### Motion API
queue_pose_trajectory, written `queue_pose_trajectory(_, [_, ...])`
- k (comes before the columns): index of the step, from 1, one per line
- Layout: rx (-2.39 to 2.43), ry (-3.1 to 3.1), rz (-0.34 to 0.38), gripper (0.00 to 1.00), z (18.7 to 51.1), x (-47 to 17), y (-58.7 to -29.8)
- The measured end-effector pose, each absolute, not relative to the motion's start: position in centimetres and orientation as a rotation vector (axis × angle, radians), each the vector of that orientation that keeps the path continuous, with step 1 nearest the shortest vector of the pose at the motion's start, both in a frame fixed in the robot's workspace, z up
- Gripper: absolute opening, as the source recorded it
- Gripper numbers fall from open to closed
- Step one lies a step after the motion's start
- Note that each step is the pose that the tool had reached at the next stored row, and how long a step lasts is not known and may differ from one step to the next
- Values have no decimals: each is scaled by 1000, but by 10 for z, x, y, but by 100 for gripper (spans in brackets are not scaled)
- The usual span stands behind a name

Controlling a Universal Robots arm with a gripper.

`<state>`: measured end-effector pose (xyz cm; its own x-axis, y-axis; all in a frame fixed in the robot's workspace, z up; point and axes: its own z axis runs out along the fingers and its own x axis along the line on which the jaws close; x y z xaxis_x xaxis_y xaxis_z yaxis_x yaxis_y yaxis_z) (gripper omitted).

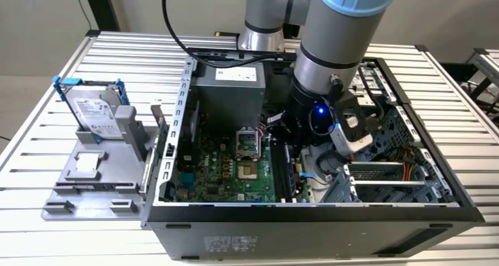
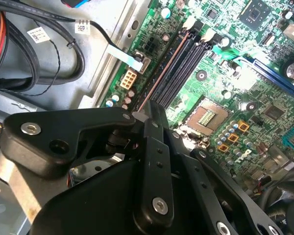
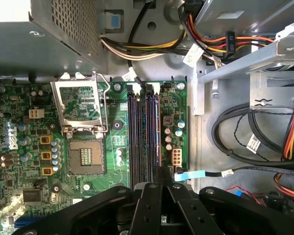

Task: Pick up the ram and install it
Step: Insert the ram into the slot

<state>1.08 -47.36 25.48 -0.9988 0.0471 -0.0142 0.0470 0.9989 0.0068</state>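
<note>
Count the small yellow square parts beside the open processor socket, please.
3 yellow square parts, in one row beside the processor socket in the first wrist view: one end, the middle, the other end. More may be hidden elsewhere.

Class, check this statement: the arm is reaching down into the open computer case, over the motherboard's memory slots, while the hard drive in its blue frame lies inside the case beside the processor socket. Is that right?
Not quite. In the exterior view the hard drive stands outside the computer case, on the grey holder at the exterior view's left. The rest holds: the gripper is over the memory slots.
</note>
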Motion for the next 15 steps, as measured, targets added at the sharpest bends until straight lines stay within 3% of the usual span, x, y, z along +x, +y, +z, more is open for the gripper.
queue_pose_trajectory(15, [-107, 3126, 0, 0, 255, 10, -473])
